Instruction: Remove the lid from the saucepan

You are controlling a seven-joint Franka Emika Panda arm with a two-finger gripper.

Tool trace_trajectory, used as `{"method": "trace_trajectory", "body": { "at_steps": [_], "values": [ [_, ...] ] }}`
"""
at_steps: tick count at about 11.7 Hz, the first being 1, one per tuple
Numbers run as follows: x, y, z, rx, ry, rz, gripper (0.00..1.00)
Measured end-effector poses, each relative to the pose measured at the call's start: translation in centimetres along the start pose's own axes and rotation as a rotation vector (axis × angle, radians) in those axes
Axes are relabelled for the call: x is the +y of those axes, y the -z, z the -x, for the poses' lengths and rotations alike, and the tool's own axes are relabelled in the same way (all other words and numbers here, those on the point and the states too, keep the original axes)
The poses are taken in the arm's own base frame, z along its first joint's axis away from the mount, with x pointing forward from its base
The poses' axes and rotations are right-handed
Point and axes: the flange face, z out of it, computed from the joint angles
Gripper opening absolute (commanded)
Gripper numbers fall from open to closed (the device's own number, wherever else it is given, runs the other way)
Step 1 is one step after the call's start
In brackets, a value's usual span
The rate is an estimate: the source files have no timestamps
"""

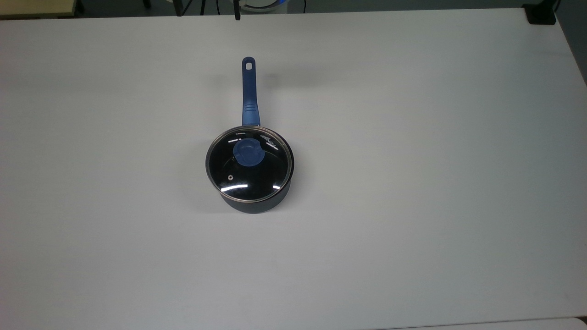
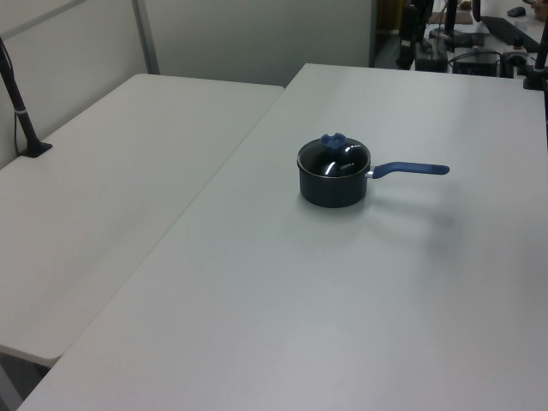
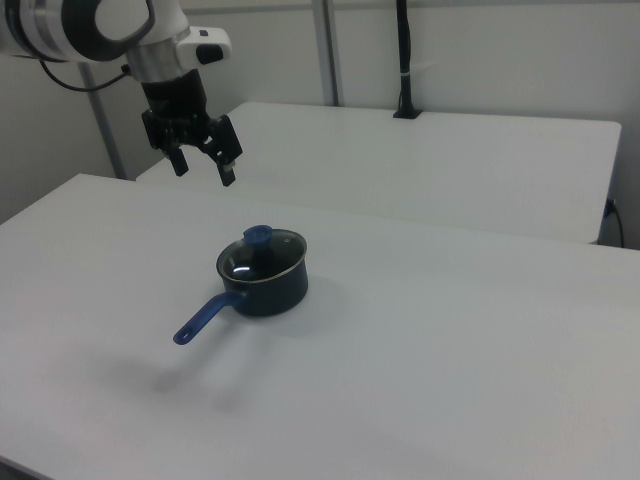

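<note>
White worktop (image 1: 412,183) bare around pan (image 1: 257,201), glass lid (image 1: 249,163) seated on it, end effector (image 3: 203,167) spread wide, well above.

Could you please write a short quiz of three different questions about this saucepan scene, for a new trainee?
1. True or false: the lid sits on the saucepan.
2. In the right view, where is the gripper? A) clamped on the knob B) above the table, apart from the pan, fingers open C) holding the handle
3. Fill in: in the top view, the handle points toward the ____ edge of the picture.

Key
1. True; the lid covers the pan's rim.
2. B.
3. Top.
</note>
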Motion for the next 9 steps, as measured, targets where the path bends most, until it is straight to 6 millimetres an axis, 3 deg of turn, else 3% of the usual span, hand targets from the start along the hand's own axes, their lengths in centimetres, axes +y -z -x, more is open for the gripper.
{"method": "trace_trajectory", "body": {
  "at_steps": [9],
  "values": [
    [-0.05,0.10,-0.02,0.002,0.013,0.000,1.00]
  ]
}}
